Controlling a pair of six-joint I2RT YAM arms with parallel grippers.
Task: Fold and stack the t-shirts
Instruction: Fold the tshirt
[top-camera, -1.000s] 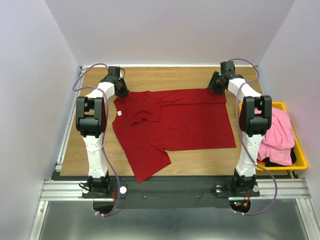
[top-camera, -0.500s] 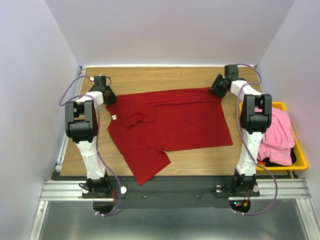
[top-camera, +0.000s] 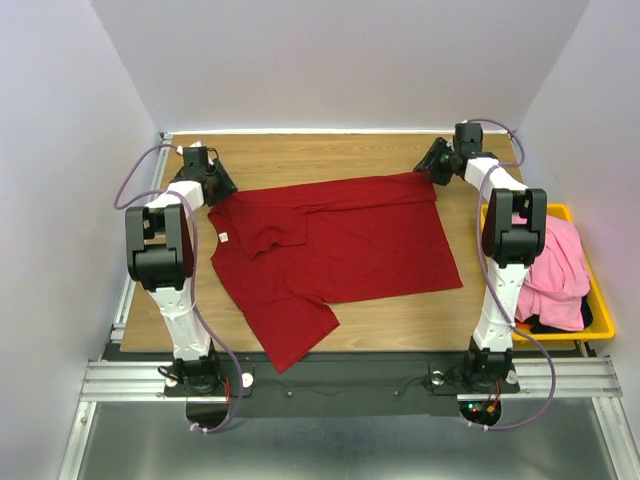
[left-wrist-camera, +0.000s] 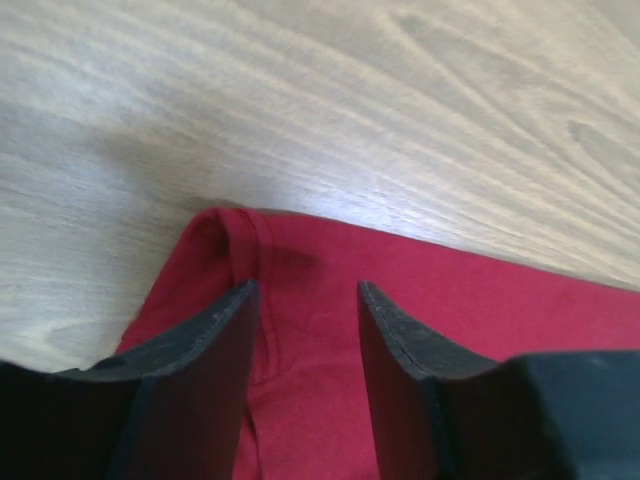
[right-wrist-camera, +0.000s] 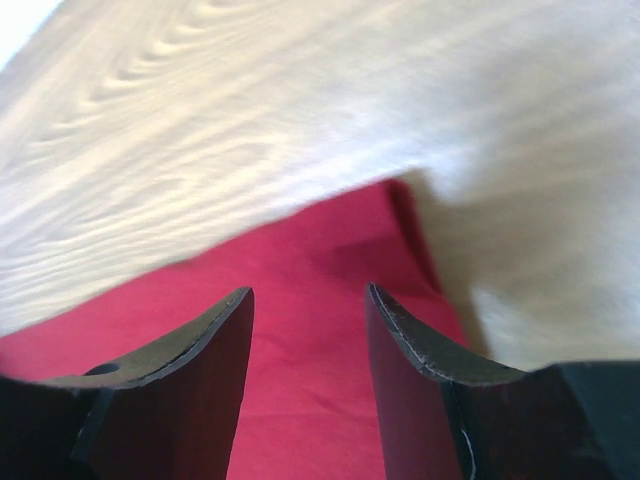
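**Pincers sit at the red shirt's two far corners, jaws parted, after a leftward pull**

The dark red t-shirt (top-camera: 340, 240) lies spread across the middle of the counter (top-camera: 330, 150). Its white neck label (top-camera: 224, 238) is at the left. Over the last second the whole shirt has slid toward the left of the frame, and its far hem now runs straighter.

The left pincer (top-camera: 212, 186) has moved a little to the left, and the right pincer (top-camera: 433, 168) has barely moved. In both wrist views the jaws stand moderately apart. They straddle a flat corner of red cloth and do not pinch it. This looks like a release after stretching, and the shirt's far side is already folded over, with a sleeve lying on top.

Bare wood runs above the far hem. A wide patch lies at the right, between the shirt and the yellow bin (top-camera: 603, 318). The bin holds a pink t-shirt (top-camera: 560, 265) over a black one (top-camera: 545, 325). At lower left, one sleeve hangs over the counter's near edge, and the left corner sits near the side edge. The free room therefore lies to the right and above.
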